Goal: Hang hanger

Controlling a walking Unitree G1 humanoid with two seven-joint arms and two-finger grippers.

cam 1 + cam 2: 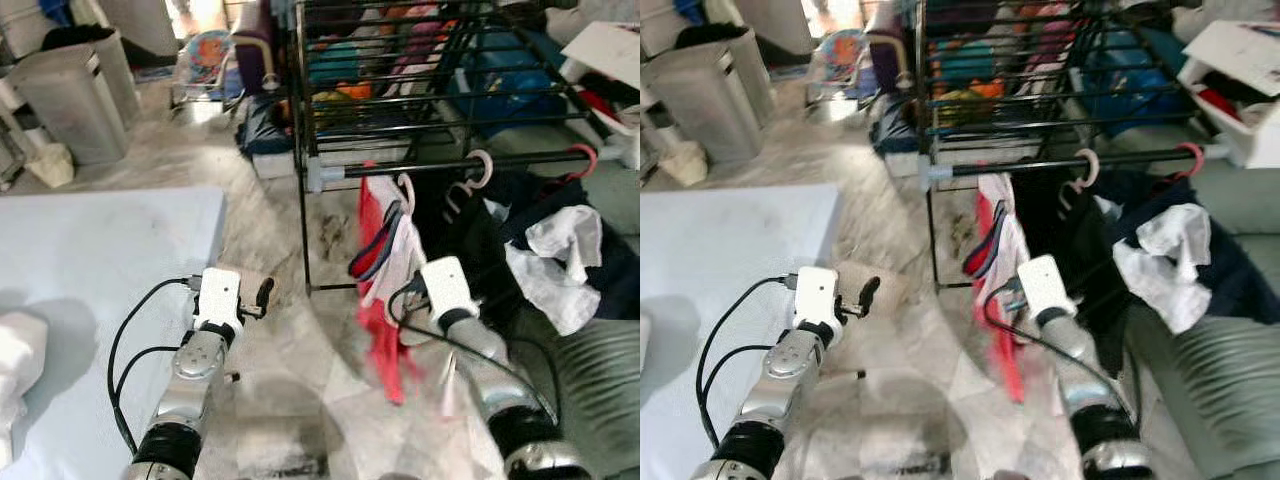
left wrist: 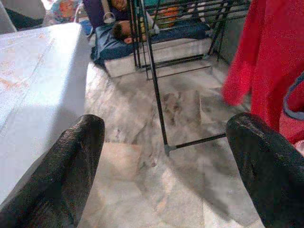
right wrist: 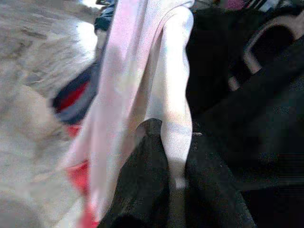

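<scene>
Right jaws: the right gripper point(image 3: 173, 190) is pinched tight on a fold of the pink and white cloth point(image 3: 156, 85). Its two black fingers point(image 3: 142, 185) press the cloth from both sides.
Left jaws: the left gripper point(image 2: 166, 156) is spread wide and holds nothing. It hangs over the marble floor point(image 2: 156, 180), just right of the pale blue table point(image 1: 90, 270).
Hanger: the white hanger point(image 1: 404, 190) has its hook up by the black rail point(image 1: 450, 163) of the drying rack point(image 1: 400, 90). The pink and white cloth hangs down from it. I cannot tell if the hook sits fully over the rail.
Cloth around it: a red cloth point(image 1: 385, 330) hangs just left of the pink one. Dark clothes point(image 1: 470, 240) hang on the right.
Other hangers: a pale pink hook point(image 1: 482, 165) and a red hook point(image 1: 583, 158) are on the same rail, farther right.
Which way from the jaws: the hanger hook is up and a little far from the right gripper. The rail runs left to right, so the hook must go over it from above.
Nearer arm: the right arm is much nearer. The left arm is well apart from the rack.
Step, I think: the hanger is nearly hung, and the next move is to settle the hook and let the cloth go.
Watch out: pulling on the cloth could tug the hook off the rail.
</scene>
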